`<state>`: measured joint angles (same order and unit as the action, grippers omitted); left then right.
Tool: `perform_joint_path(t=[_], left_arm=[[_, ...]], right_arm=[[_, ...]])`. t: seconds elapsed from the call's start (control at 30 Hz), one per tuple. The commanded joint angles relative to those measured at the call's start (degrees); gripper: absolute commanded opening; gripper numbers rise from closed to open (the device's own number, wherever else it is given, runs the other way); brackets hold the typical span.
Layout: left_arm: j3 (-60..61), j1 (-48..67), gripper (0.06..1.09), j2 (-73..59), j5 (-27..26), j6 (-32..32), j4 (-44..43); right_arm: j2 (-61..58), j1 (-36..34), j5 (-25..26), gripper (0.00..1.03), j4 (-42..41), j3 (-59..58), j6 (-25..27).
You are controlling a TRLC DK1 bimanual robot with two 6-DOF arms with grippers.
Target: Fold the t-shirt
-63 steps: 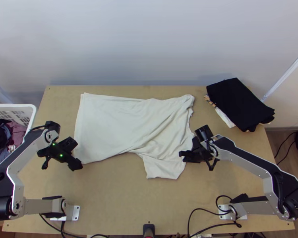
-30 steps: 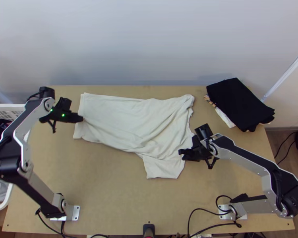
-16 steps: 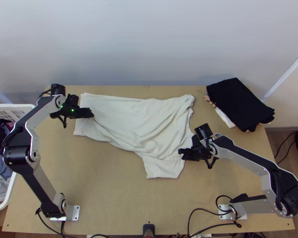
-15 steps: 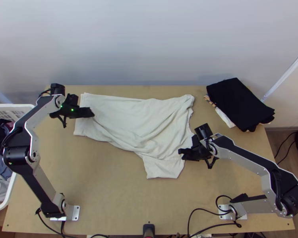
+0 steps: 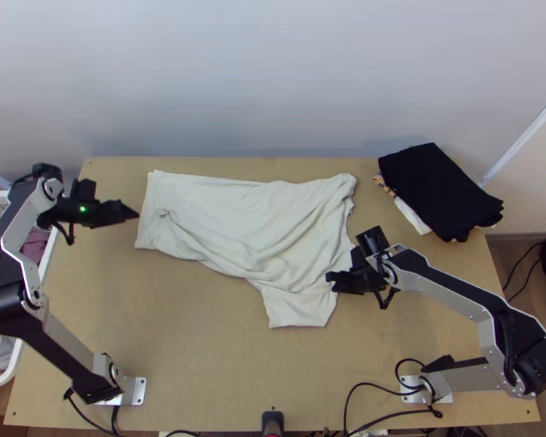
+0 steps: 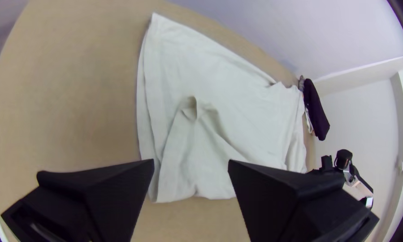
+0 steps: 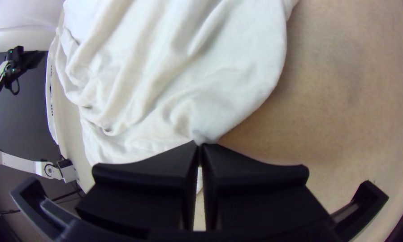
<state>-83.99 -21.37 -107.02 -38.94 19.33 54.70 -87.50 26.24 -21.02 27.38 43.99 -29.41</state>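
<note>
A whitish t-shirt point(image 5: 229, 218) lies across the table's far middle, its left part folded over, its right part wrinkled with a flap towards the near edge. My left gripper point(image 5: 131, 213) is just left of the shirt's left edge, apart from it. In the left wrist view my left gripper point(image 6: 191, 166) stands open, with the shirt point(image 6: 237, 107) beyond its fingers. At the shirt's right edge, near the flap, rests my right gripper point(image 5: 334, 280). The right wrist view has my right gripper point(image 7: 200, 145) shut on a bit of the shirt point(image 7: 237, 62) at its edge.
A stack of folded dark and light clothes point(image 5: 440, 189) lies at the table's far right corner. A white basket point(image 5: 49, 255) with clothes stands beyond the left edge, partly under the left arm. Cables run near the right arm's base.
The left gripper moved up the table onto the shirt's left part, drawing its near corner inward, then let go and backed off left. The shirt's left end keeps a small pinched crease. The right gripper has hardly moved.
</note>
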Motion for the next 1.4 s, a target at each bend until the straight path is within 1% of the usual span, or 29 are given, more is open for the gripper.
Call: perform_joint_path(t=[0.0, 0.17, 0.57, 1.0, 1.37], left_arm=[[4.2, -0.3, 0.80, 2.0, -1.5, 3.6, 1.3], [7.3, 0.4, 0.80, 1.8, -1.6, 4.5, 0.1], [7.8, 1.0, 0.80, -1.9, -1.4, 3.3, -4.6], [10.6, 3.6, 0.80, -3.3, 3.0, 3.3, -9.0], [9.4, 4.5, 0.80, -3.3, 2.9, 2.6, -7.4]], right_arm=[[-4.3, 0.5, 3.4, 0.03, -0.3, -2.5, -0.9], [-4.8, 0.5, 3.4, 0.03, -0.5, -2.5, -0.9], [-5.1, 0.5, 3.4, 0.03, -0.7, -2.5, -0.9], [-5.1, 0.4, 3.4, 0.03, -0.6, -2.7, -0.9], [-5.2, 0.3, 3.4, 0.03, -0.6, -2.8, -0.9]])
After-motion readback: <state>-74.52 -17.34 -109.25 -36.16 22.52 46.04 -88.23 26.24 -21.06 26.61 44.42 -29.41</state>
